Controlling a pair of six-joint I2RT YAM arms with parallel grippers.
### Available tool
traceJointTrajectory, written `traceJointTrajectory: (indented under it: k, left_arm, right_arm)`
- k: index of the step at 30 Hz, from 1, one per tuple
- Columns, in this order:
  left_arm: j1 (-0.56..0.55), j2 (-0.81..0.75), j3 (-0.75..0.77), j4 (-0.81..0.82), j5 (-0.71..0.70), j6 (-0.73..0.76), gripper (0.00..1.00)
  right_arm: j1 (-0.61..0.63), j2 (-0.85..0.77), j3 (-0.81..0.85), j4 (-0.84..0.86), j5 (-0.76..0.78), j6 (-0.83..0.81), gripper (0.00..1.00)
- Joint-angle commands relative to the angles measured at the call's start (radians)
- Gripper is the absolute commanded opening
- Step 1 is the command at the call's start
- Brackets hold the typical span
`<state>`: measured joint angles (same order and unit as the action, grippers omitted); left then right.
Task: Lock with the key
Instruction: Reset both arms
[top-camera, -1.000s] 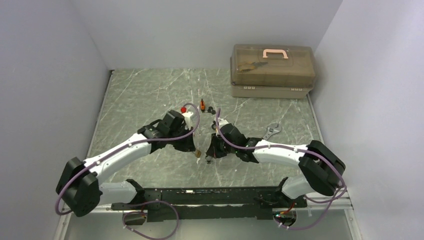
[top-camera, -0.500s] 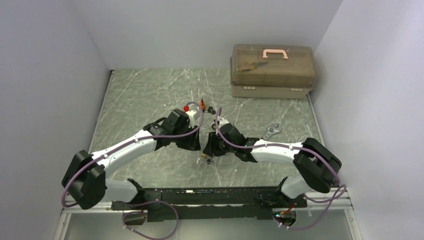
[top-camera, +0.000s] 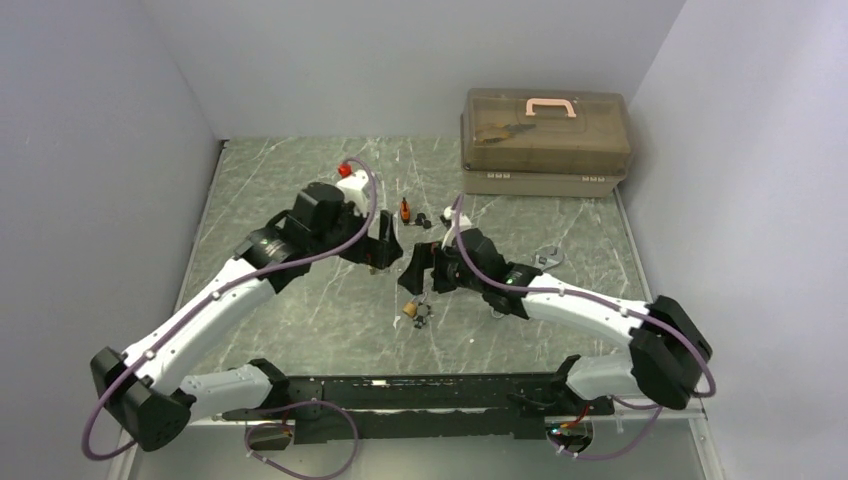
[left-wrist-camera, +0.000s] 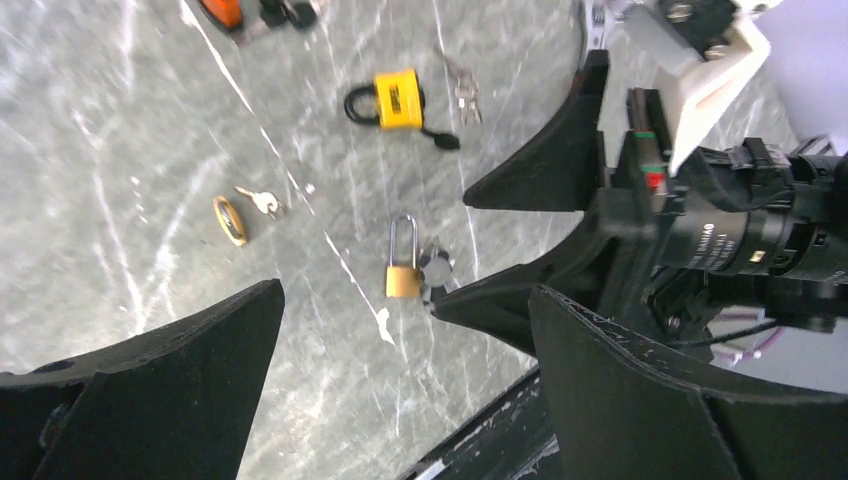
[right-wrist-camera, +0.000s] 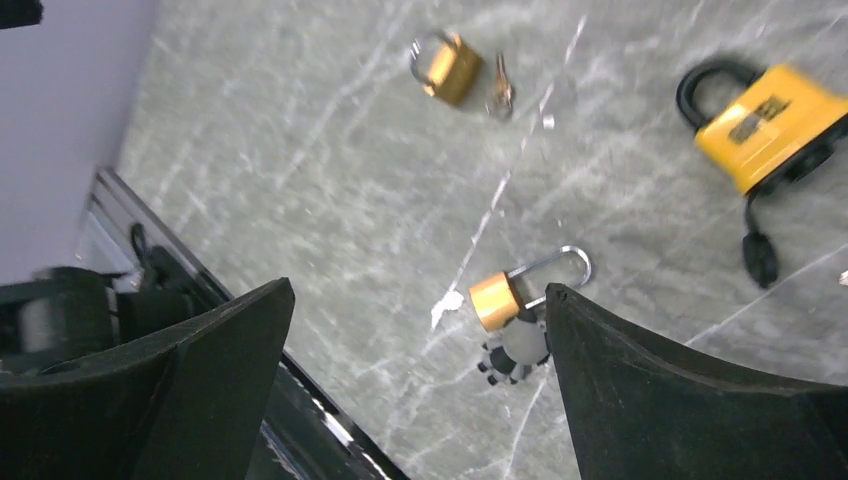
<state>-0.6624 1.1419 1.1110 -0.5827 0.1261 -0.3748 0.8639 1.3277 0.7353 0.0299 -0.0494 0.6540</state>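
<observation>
The left gripper (top-camera: 385, 243) and right gripper (top-camera: 413, 272) hang empty, jaws wide apart. The padlock (right-wrist-camera: 493, 298) lies below, between them, a grey-and-black knob-like thing beside it. A glancing finger could slide either of them.

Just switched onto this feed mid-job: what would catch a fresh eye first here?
A small brass padlock with a grey-and-black knob-like thing beside it lies free on the marble table, just below both arms. The left end effector and right end effector hang open over it, holding nothing. A bright yellow padlock lies farther back.
</observation>
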Motion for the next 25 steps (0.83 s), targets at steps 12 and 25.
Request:
traceJointTrajectory:
  k: [12,25]
  left_arm:
    - [0.034,-0.176,0.204,-0.078,-0.212,0.057,0.99]
    - [0.034,-0.206,0.205,-0.070,-0.217,0.082,0.99]
  right_arm:
    - [-0.053,-0.282,0.213,-0.100,0.152,-0.077,1.00]
    - [-0.055,-0.297,0.243,-0.095,0.173,-0.076,1.00]
